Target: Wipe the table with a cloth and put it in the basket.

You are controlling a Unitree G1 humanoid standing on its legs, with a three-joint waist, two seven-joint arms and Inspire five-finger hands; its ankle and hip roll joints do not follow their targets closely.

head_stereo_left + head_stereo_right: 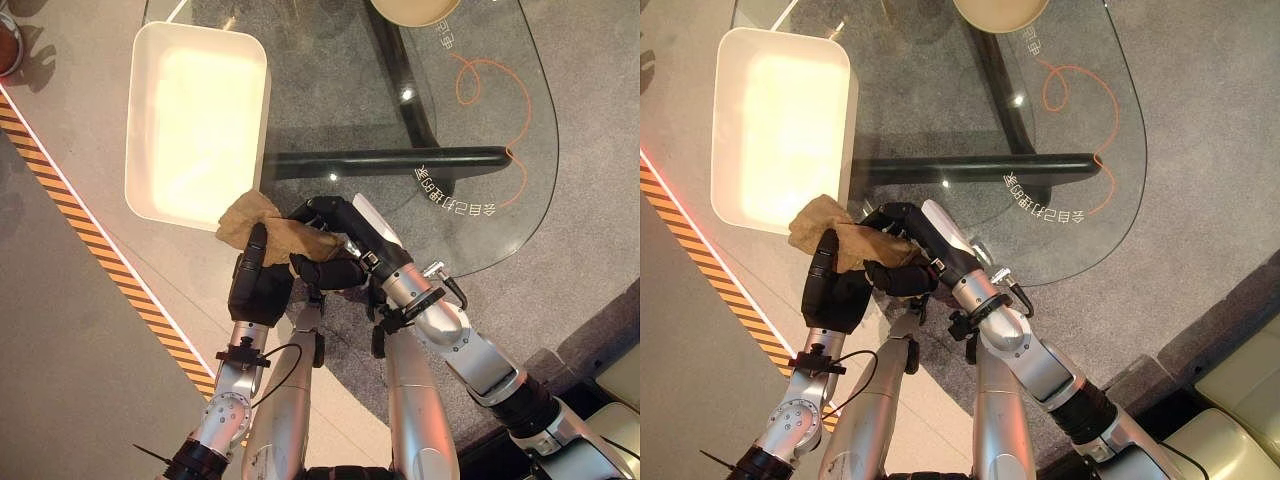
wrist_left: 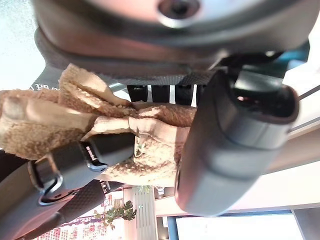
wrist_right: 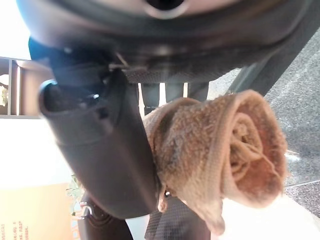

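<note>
grey carpet (image 1: pixel 600 150), striped floor tape (image 1: pixel 100 240)

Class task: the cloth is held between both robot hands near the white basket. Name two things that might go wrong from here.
1. The brown cloth is bunched between the left robot hand and the right robot hand; if one lets go early, it may slip and fall.
2. The cloth sits at the corner of the basket, so it may drop outside, onto the glass table or the floor.
</note>
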